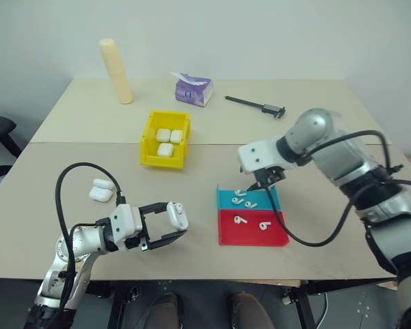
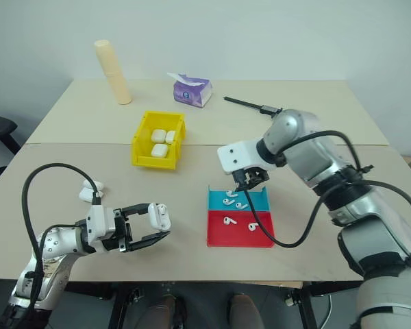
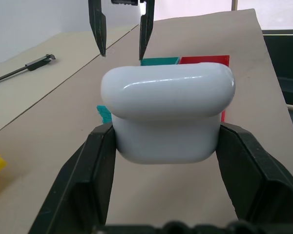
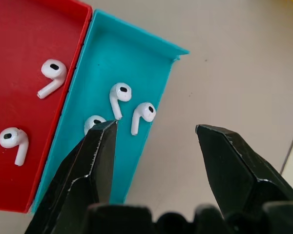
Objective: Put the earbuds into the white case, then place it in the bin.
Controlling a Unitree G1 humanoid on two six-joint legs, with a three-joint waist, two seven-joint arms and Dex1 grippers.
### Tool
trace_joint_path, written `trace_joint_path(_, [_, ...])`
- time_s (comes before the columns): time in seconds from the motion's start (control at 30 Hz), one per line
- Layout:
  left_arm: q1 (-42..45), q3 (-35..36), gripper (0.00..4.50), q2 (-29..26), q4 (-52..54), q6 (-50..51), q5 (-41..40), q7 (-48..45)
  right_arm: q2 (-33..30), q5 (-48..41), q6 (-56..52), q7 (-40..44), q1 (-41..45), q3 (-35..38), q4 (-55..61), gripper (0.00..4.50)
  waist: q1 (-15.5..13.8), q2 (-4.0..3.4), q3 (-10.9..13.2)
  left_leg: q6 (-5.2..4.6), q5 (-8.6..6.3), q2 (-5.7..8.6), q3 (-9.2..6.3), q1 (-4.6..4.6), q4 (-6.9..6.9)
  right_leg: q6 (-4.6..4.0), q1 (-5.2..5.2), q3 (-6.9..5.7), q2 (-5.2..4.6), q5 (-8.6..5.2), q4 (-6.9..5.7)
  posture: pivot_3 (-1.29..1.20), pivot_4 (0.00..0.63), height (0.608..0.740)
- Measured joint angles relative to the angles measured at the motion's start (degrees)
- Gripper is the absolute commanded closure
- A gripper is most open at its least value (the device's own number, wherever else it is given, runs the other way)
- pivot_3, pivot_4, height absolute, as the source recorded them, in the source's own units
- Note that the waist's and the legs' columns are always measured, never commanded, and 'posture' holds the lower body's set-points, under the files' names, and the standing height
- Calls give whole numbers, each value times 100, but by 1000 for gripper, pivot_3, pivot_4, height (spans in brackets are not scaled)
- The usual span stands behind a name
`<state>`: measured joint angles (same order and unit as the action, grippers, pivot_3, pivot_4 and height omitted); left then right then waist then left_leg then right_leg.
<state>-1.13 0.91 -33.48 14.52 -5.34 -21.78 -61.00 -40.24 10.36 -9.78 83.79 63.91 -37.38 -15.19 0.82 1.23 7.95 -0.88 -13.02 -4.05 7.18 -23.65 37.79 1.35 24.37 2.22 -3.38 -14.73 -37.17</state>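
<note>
The left gripper (image 1: 171, 226) clamps a white case (image 1: 179, 215); the right gripper (image 4: 154, 134), jaws apart and empty, hangs over earbuds (image 4: 119, 95) in the teal-and-red tray (image 4: 136, 48).

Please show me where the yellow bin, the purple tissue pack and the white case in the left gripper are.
yellow bin (image 1: 148, 139): left eye view, on its left wall.
purple tissue pack (image 1: 191, 91): left eye view, on its front face.
white case (image 3: 167, 114): left wrist view, on its lid.
</note>
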Motion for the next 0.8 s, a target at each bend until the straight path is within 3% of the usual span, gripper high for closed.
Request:
trace_joint_path(0.43, [-234,-41,1705,52,216,-6,155,346,1169,1065,142,-177,294,-278,-1470,1426,-1,-1,0,2,1,-1,-1,5,0,-3,-4,-6,0,2,-7,0,150,740])
trace_joint_path(0.8, [-308,-85,1705,43,351,26,204,529,1314,1373,240,-353,292,-279,-1957,1426,5,-2,0,2,1,-1,0,6,0,-3,-4,-6,0,2,-7,0,150,740])
